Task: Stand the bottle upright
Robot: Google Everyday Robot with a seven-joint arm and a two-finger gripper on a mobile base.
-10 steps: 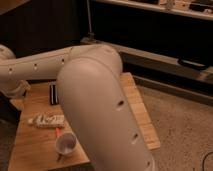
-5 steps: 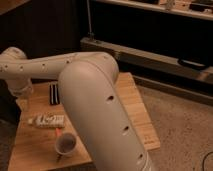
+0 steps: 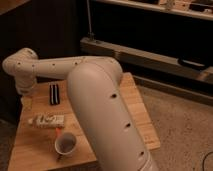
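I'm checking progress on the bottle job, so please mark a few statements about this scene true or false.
1. The bottle lies on its side on the wooden table. True.
2. The white cup stands between the bottle and the black object. False: the bottle lies between them.
3. The gripper is near the table's picture-left edge. True.
4. The black object rests on the cup. False: it lies flat on the table, apart from it.

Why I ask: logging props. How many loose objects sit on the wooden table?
4: flat black rectangular object at the back, slim whitish plastic bottle lying mid-left, white round cup in front, thin orange object beside the cup. The gripper hangs at the table's left edge. The big arm may hide more.
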